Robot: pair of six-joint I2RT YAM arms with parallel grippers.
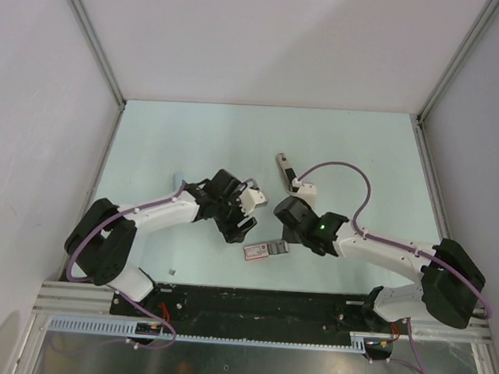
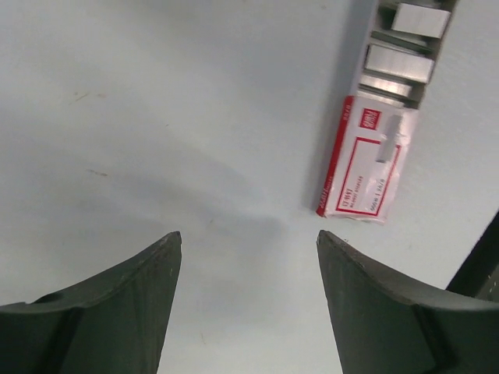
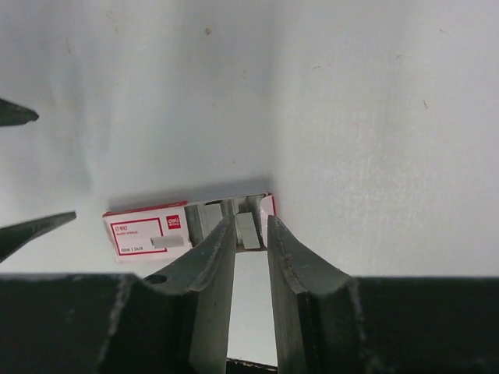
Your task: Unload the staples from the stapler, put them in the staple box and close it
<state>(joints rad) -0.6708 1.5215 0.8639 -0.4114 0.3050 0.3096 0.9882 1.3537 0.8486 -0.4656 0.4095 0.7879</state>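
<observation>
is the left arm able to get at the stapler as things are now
Probably yes: the stapler lies uncovered and the left gripper is open, though the right arm sits close beside it.

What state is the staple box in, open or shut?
Open: one end of the staple box is pulled out, showing grey staple strips.

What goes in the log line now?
left gripper open, empty | right gripper narrow-gapped at red-and-white staple box | dark beige-topped stapler lying apart

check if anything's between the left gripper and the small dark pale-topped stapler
nothing lies on the table between left gripper and small dark stapler, but the right arm's black wrist hangs close beside that line
</observation>
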